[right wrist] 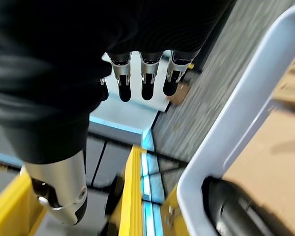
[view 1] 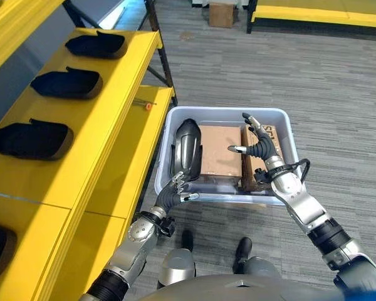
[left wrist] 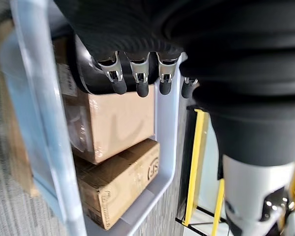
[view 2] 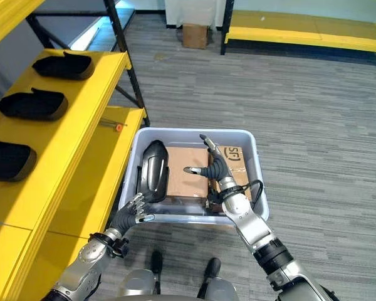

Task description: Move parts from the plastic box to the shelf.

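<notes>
In the left eye view, the plastic box [view 1: 282,119] sat on the floor [view 1: 338,81] just beside the yellow shelf [view 1: 106,113]. Inside it a dark part [view 1: 187,150] stood on end against the wall nearest the shelf, touching a brown cardboard box [view 1: 220,150] in the middle, with a second cardboard box [view 1: 263,141] on the far side of that. My left robot hand [view 1: 178,186] was at the near rim of the plastic box, at the foot of the dark part, fingers loosely spread and gripping nothing. My right robot hand [view 1: 258,145] hovered over the cardboard boxes with straight fingers and the thumb out to the side, holding nothing. Four more dark parts [view 1: 69,83] lay in a row on the shelf's upper board.

The right eye view showed the same layout, with a small orange item [view 2: 118,127] on the shelf's lower board near the plastic box.

In the left wrist view, my fingertips [left wrist: 119,86] hung relaxed over the dark part and the two cardboard boxes.

In the right wrist view, my fingertips [right wrist: 146,91] pointed straight, apart from everything, with the box rim and the dark part beside them.
</notes>
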### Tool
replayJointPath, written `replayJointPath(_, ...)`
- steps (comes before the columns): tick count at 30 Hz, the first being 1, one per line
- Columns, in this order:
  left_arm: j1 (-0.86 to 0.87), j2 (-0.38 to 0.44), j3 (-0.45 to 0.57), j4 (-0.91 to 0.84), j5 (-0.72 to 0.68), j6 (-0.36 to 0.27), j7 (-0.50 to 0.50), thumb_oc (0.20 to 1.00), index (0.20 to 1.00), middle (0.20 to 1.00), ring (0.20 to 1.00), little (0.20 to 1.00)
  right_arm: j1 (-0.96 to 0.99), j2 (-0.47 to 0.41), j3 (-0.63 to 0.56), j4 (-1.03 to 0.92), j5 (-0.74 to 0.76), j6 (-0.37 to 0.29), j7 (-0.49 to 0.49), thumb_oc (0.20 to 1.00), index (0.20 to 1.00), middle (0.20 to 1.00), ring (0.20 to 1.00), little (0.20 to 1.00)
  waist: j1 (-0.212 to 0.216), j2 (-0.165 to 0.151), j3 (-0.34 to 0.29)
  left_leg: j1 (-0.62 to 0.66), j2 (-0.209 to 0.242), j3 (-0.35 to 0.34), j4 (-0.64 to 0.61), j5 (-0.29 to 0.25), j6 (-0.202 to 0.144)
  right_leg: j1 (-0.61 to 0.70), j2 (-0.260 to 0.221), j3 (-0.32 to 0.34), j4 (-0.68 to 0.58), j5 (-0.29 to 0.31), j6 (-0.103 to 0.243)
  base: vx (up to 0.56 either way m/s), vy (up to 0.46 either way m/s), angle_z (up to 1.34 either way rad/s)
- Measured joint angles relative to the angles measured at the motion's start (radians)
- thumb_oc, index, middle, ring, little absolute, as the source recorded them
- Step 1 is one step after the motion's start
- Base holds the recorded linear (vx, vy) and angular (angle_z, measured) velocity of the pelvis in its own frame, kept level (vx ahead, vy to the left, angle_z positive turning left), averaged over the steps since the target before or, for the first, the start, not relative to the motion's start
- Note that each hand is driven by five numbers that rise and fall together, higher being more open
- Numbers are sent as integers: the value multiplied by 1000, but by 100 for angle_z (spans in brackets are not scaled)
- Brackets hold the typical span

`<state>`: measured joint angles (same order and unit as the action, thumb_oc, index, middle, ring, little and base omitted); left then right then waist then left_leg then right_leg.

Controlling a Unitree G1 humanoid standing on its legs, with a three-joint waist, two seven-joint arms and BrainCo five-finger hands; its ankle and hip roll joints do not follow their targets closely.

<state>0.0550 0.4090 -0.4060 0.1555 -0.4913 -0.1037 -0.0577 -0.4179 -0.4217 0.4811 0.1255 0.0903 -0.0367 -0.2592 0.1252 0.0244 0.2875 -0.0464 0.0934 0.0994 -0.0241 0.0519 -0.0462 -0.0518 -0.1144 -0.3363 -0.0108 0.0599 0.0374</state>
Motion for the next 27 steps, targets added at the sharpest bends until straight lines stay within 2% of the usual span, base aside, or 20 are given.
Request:
replayJointPath(1,-55,3,-9,0,-1,-5,9,1000,1000,1000,1000,1000,-89,15,6,44,-28,13,1,1000,1000,1000,1000,1000,19,5,57,-43,-1,-13,12,13,1,-29,-2,-12,2,13,-6,-149,49,24)
replayJointPath(2,-78,2,-13,0,-10,-13,20,1000,1000,1000,1000,1000,-121,20,7,61,-52,23,1,1000,1000,1000,1000,1000,38,8,79,-61,-2,-14,15,18,1,-47,-2,-14,6,16,-7,-166,55,20)
replayJointPath(4,-105,3,-14,-2,-39,-21,25,1000,1000,1000,1000,1000,-178,18,6,82,-93,33,-1,1000,1000,1000,1000,1000,47,19,135,-89,-2,-29,27,25,1,-60,-5,-29,10,19,-10,-89,31,20)
replayJointPath(10,-143,9,-20,-6,-78,-37,43,1000,1000,1000,1000,1000,-270,14,20,177,-236,81,-23,1000,1000,1000,1000,1000,71,22,228,-154,-4,-55,45,36,-1,-112,-10,-53,28,20,-13,-55,-2,12)
replayJointPath(12,-156,10,-17,-9,-78,-39,43,1000,1000,1000,1000,1000,-268,12,21,191,-248,96,-23,1000,1000,1000,1000,1000,83,21,229,-155,-4,-56,42,36,-1,-113,-9,-55,27,19,-14,-73,-57,5)
replayJointPath(14,-167,43,-23,-83,-87,-40,37,1000,1000,1000,1000,1000,-360,-6,42,325,-352,75,-73,1000,1000,1000,1000,1000,98,22,232,-195,-4,-84,49,41,-7,-137,-7,-79,28,18,-13,-48,-8,25)
replayJointPath(17,-202,42,-26,-91,-87,-45,35,1000,1000,1000,1000,1000,-433,-63,41,360,-470,70,-149,1000,1000,1000,1000,1000,140,26,252,-242,-2,-89,60,50,-7,-186,-12,-91,59,10,-23,-43,8,14)
replayJointPath(19,-198,45,-28,-90,-88,-45,35,1000,1000,1000,1000,1000,-467,-61,42,372,-541,57,-187,1000,1000,1000,1000,1000,144,28,259,-249,-7,-93,64,50,-7,-195,-19,-93,74,4,-22,-21,-14,9)
replayJointPath(20,-197,47,-32,-88,-88,-49,35,1000,1000,1000,1000,1000,-504,-62,63,379,-640,51,-222,1000,1000,1000,1000,1000,148,28,259,-256,-12,-101,67,50,-7,-210,-30,-93,106,-13,-16,-15,-37,15)
replayJointPath(21,-198,53,-50,-77,-87,-60,32,1000,1000,1000,1000,1000,-566,-66,133,413,-725,53,-274,1000,1000,1000,1000,1000,151,28,259,-269,-13,-110,76,50,-7,-227,-34,-98,127,-23,-18,-24,-32,14)
replayJointPath(23,-195,57,-75,-69,-86,-62,32,1000,1000,1000,1000,1000,-615,-71,176,427,-824,66,-322,1000,1000,1000,1000,1000,170,28,259,-302,-10,-114,81,53,-7,-261,-37,-105,150,-32,-24,-28,-24,12)
replayJointPath(24,-195,59,-81,-52,-86,-73,31,1000,1000,1000,1000,1000,-653,-73,220,467,-853,78,-357,1000,1000,1000,1000,1000,177,28,259,-322,-10,-119,87,55,-8,-280,-39,-107,161,-34,-26,-25,-15,8)
replayJointPath(27,-194,74,-92,-44,-88,-76,28,1000,1000,1000,1000,1000,-685,-84,263,500,-902,108,-382,1000,1000,1000,1000,1000,183,28,259,-359,-11,-128,99,59,-8,-312,-42,-114,173,-35,-27,-7,-10,6)
